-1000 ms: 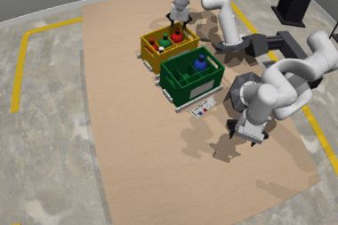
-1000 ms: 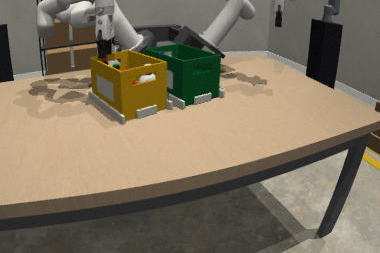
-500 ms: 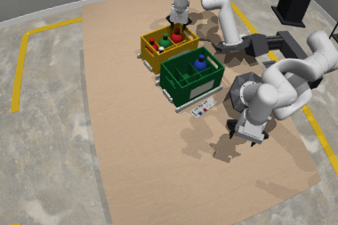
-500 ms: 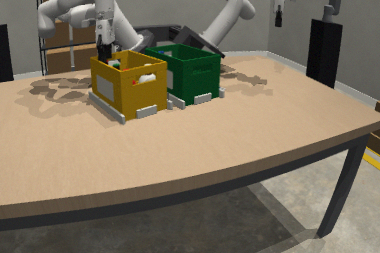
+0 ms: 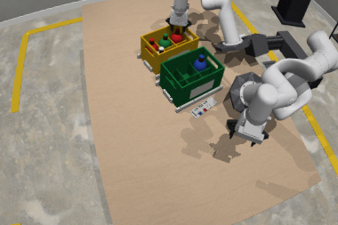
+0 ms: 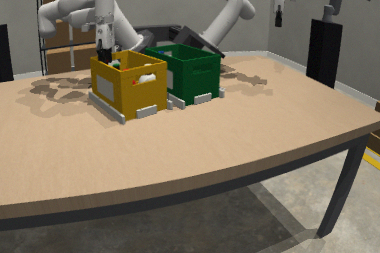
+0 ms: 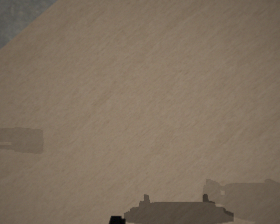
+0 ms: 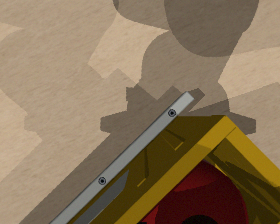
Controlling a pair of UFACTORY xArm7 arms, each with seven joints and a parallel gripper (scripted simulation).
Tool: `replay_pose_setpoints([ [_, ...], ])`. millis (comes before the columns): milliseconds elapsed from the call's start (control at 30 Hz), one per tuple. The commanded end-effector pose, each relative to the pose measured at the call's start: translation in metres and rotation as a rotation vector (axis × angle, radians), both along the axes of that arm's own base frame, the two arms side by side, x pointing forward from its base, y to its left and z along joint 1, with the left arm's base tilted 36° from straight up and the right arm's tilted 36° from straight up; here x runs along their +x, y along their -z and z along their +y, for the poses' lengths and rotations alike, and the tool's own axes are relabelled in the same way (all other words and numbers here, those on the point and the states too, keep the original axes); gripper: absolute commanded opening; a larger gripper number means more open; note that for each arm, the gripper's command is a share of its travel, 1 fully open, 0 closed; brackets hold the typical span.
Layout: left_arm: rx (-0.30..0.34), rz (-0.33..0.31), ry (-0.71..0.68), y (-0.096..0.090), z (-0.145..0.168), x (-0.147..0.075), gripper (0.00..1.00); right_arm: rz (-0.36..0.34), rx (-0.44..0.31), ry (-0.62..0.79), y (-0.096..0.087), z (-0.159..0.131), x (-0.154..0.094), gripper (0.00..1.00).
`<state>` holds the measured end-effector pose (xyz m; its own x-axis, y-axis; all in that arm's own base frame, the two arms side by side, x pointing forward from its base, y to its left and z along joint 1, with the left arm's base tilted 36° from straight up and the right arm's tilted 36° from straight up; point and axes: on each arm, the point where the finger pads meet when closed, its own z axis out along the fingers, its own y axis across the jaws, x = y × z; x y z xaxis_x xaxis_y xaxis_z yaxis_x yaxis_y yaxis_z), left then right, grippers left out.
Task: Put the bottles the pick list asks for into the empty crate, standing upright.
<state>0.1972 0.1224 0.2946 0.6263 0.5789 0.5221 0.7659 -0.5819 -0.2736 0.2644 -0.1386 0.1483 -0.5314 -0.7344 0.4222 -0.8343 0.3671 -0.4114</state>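
The yellow crate (image 5: 166, 63) (image 6: 142, 98) holds a red bottle (image 5: 177, 38) (image 8: 211, 187) at its back corner, a green bottle (image 5: 164, 43), another red one (image 5: 152, 43) and a white-capped one (image 5: 161, 50). My right gripper (image 5: 178, 28) (image 6: 104, 60) is partly open, low over the back-corner red bottle; whether its fingers touch the bottle is hidden. The green crate (image 5: 173, 92) (image 6: 200, 84) holds one blue bottle (image 5: 200, 65), upright. The pick list (image 5: 209, 104) shows a blue and a red mark; its numbers are too small to read. My left gripper (image 5: 243, 140) (image 6: 278, 21) is open and empty above the table.
Light grey rails (image 5: 198, 99) (image 6: 146, 111) (image 8: 136, 148) stand along the feet of both crates. The two crates stand close together, both level. My left arm (image 5: 262, 104) hangs to the right of the pick list in the top view.
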Motion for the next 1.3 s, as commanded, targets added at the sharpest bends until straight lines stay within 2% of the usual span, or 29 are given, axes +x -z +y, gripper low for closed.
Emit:
replay_pose_setpoints([
  [0,0.001,-0.003,0.001,-0.0013,-0.0003,0.0005,1.00,-0.002,-0.001,-0.001,0.0037,-0.0029,0.0013,0.65],
  [500,0.001,-0.003,0.001,-0.0013,-0.0003,0.0005,1.00,-0.002,-0.001,-0.001,0.0053,-0.0040,0.0016,0.65],
  [533,0.001,-0.003,0.001,-0.0013,-0.0003,0.0005,1.00,-0.002,-0.001,-0.001,0.0027,-0.0022,0.0011,0.00],
  [1267,0.001,-0.003,0.001,-0.0013,-0.0003,0.0005,1.00,-0.002,-0.001,-0.001,0.0027,-0.0022,0.0010,0.00],
])
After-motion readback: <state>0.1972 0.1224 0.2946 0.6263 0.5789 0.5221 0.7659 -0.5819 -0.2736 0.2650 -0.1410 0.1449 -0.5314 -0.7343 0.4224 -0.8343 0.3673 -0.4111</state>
